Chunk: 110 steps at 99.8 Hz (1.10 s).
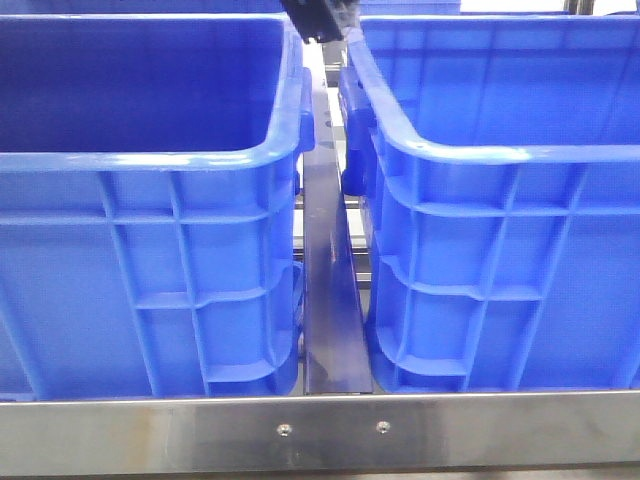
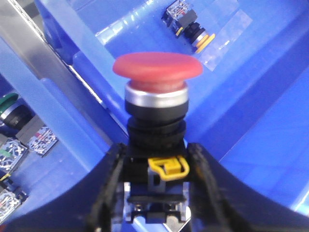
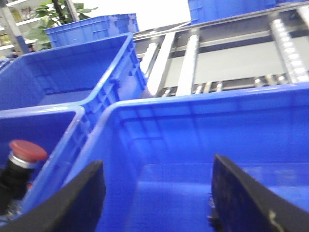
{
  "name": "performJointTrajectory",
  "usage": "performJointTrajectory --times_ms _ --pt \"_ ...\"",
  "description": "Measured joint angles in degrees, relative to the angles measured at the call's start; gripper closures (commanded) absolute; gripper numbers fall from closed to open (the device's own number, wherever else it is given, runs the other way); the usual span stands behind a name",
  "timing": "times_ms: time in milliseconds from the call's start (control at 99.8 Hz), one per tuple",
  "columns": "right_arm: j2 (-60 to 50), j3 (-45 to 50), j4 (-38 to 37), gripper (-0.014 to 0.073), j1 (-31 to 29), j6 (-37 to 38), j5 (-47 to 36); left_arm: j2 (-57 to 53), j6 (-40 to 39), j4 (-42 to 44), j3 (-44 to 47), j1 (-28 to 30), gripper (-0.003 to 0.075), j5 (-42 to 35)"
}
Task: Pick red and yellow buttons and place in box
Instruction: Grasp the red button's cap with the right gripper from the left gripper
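Two crates are being shown side by side in the front view: the left crate [image 1: 150,230] at nine o'clock and the right crate [image 1: 500,250] at three o'clock, with a metal rail [image 1: 335,300] running between them. A dark piece of an arm [image 1: 320,18] is just being glimpsed at twelve o'clock above the gap; which arm it is cannot be told.

In the left wrist view, the red button [image 2: 157,72] is being held clenched by its black body in the left gripper [image 2: 157,193], cap upward, above a blue crate floor. The yellow button [image 2: 190,26] is lying on that floor, well apart at one o'clock of the red one, beside a clear plastic bag [image 2: 227,36]. Across a crate wall, other switches [image 2: 21,130], one green-capped, are lying at nine o'clock.

The right gripper [image 3: 157,198] is being kept spread and empty over a crate interior.

As a judgement, the red button is being carried for release. It should be lowered close to the floor of the box before the jaws are parted, so that it is not bounced out, and kept clear of the wall and of the yellow button.
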Motion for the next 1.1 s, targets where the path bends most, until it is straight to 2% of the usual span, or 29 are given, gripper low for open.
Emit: performJointTrajectory --times_ms 140,341,742,852,1102 --pt "5.66 -3.56 2.64 0.0092 0.0 1.36 5.4 0.0 0.07 0.0 0.0 0.0 0.071 0.63" --pt "16.4 -9.56 2.98 -0.0023 0.0 7.06 16.68 0.0 0.52 0.0 0.0 0.0 0.071 1.26" --pt "36.29 -23.34 2.98 -0.0024 0.0 21.42 39.86 0.0 0.65 0.0 0.0 0.0 0.071 1.26" --pt "39.35 -25.92 2.88 -0.0024 0.41 23.22 42.33 0.0 0.65 0.0 0.0 0.0 0.071 1.26" --pt "41.72 -28.75 2.79 -0.0024 5.17 23.65 40.28 0.0 0.69 -0.88 0.0 0.0 0.071 0.9"
